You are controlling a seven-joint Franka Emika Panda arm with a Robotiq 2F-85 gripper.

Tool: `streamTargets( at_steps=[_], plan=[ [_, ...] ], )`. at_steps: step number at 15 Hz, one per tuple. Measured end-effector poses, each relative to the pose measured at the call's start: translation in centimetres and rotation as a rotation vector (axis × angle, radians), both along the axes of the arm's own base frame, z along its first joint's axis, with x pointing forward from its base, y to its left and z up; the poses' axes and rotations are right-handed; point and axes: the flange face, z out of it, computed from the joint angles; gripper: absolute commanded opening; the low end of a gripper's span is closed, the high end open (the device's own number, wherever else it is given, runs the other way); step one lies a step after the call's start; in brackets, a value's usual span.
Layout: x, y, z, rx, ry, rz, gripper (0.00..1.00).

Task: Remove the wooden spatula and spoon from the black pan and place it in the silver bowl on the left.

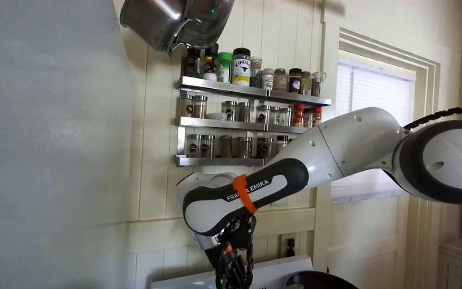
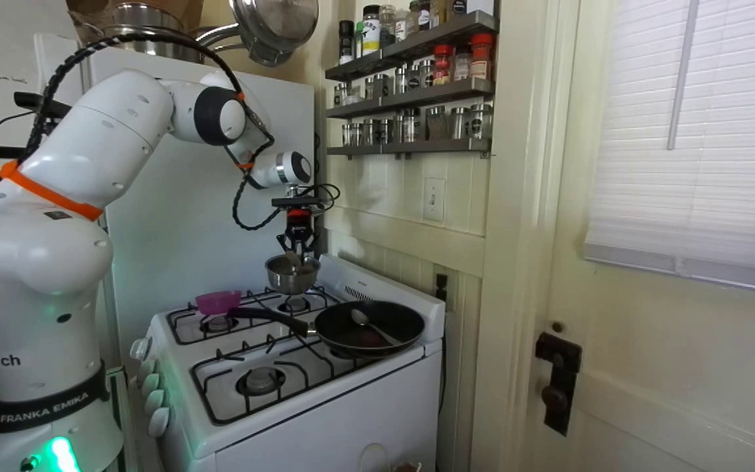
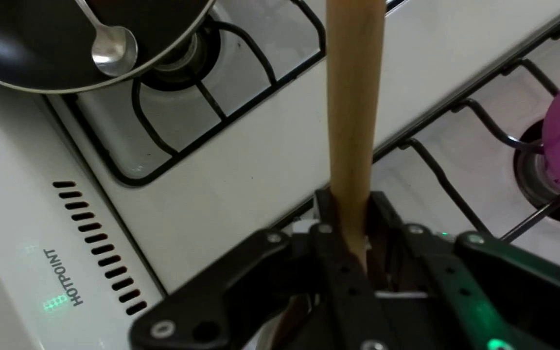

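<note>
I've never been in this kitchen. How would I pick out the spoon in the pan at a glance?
Start at the white stove; near its back panel sits a round black pan. Inside that pan lies the spoon. It is shiny silver metal, unlike the wooden utensil, which is held away from the pan in the robot's hand.

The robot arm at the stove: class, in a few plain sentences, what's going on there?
A robot arm reaches over a white stove. Its gripper is closed on the handle of a wooden spatula, held at the mouth of the silver bowl; whether the spatula touches the bowl cannot be told. A metal spoon lies in the black pan, so that part of the job remains. A pink bowl sits on the stove too.
</note>
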Motion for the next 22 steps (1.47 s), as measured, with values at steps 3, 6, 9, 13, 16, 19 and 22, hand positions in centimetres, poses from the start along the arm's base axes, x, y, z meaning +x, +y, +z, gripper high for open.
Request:
streamTargets(
  at_steps=[3,6,9,13,16,19,22],
  plan=[
    [0.2,1.1,-0.1,-0.004,0.010,0.002,0.05],
    [0.2,2.1,-0.3,-0.013,0.033,-0.001,0.05],
    [-0.1,2.4,-0.7,-0.043,0.087,-0.016,0.05],
    [-0.2,2.4,-1.3,-0.076,0.153,-0.040,0.05],
    [-0.3,2.2,-1.9,-0.105,0.200,-0.053,0.05],
    [-0.3,2.0,-2.4,-0.129,0.232,-0.063,0.48],
    [-0.3,2.1,-2.9,-0.143,0.251,-0.069,0.69]
  ],
)
